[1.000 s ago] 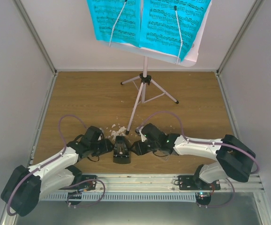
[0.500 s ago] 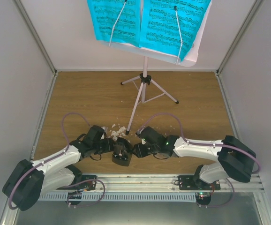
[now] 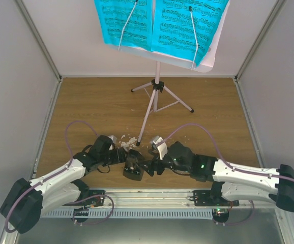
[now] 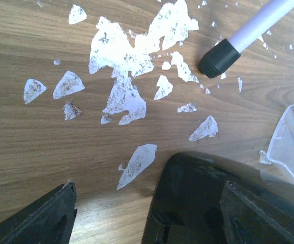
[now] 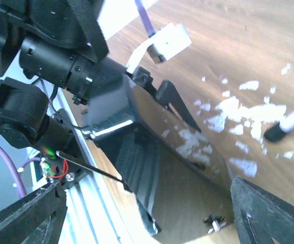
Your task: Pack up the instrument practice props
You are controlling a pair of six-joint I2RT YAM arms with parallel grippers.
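The pale pink music stand (image 3: 157, 81) stands on its tripod at the back, with bright blue music sheets (image 3: 159, 23) clipped to it. The black metronome (image 3: 133, 169) sits on the wood floor near the front, between both grippers. My left gripper (image 3: 125, 156) is open. In the left wrist view (image 4: 148, 189) the metronome body (image 4: 198, 203) lies between its fingers, close to the right one. A clear cover (image 4: 292, 147) lies just to the right. My right gripper (image 3: 149, 166) is wide open beside the metronome (image 5: 131, 152), as its own view (image 5: 147, 185) shows.
White scraps of debris (image 4: 124, 76) are scattered on the floor by the stand's black-capped tripod foot (image 4: 218, 58). White walls enclose the left, right and back. A metal rail (image 3: 157, 195) runs along the front edge behind the arm bases.
My right arm has risen and its gripper has turned toward the metronome from the right. My left gripper has stayed close to the metronome.
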